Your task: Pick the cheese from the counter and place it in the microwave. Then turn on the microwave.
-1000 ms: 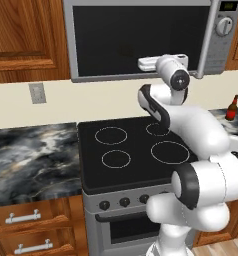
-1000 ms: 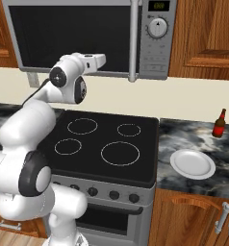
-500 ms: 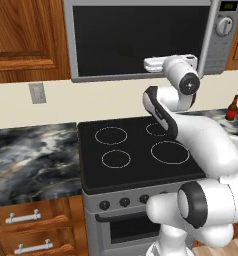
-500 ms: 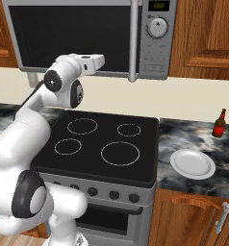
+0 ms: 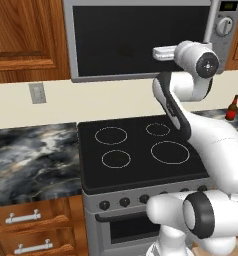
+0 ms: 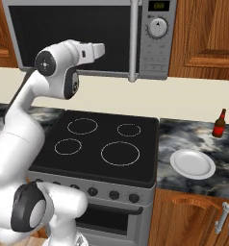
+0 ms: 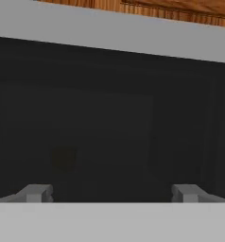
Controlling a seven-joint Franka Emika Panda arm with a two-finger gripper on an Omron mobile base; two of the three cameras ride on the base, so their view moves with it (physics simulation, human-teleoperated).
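Dark glass door of microwave (image 7: 109, 123) faces gripper (image 7: 109, 193), jaws spread wide, grasping nothing; white knob (image 6: 158, 28) at 2 o'clock.

Even, shadowless render; soft hand view

My tool (image 7: 109, 193), jaws wide, faces the microwave (image 6: 87, 33) door, shut and blocking the way inside. The handle (image 6: 133, 43) stands to its right. Below, the stovetop (image 6: 107, 144) lies bare; plate (image 6: 192, 163) and bottle (image 6: 219, 124) crowd the table (image 6: 193, 137) on the right.
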